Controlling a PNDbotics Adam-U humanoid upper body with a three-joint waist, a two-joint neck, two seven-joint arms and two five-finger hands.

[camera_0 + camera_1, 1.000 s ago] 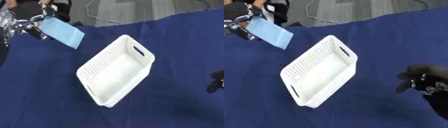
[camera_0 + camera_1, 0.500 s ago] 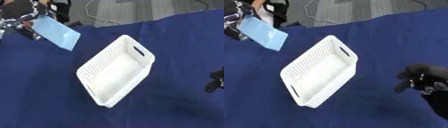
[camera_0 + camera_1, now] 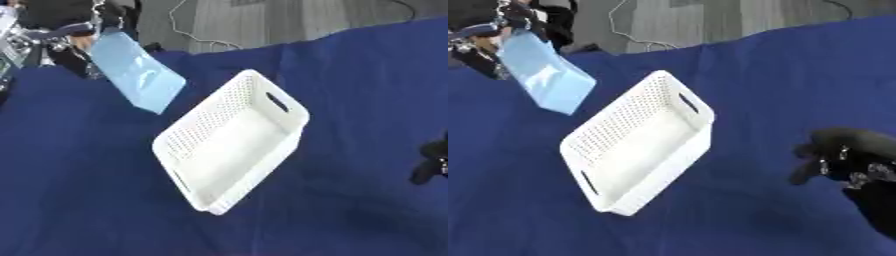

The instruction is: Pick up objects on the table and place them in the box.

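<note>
A dark blue cloth [image 3: 79, 190] covers the table; past its far edge lie grey floor and a thin white cable [image 3: 188, 22]. The white perforated box [image 3: 232, 140] sits askew near the middle of the cloth, open side up, with slot handles in its short ends; nothing shows inside it. Nothing stands between the box and the pouch.

The left hand [image 3: 66, 42] shows at the far left corner, blurred and partly cut off by the picture's edge; its fingers are closed on the top of a light blue pouch [image 3: 136, 75]. The pouch is thick, glossy and rectangular, and hangs tilted in the air above the cloth, its lower corner just beside the box's far left corner.

The right hand [image 3: 846, 157] hangs over the cloth near the right edge, well apart from the box, fingers curled, holding nothing
</note>
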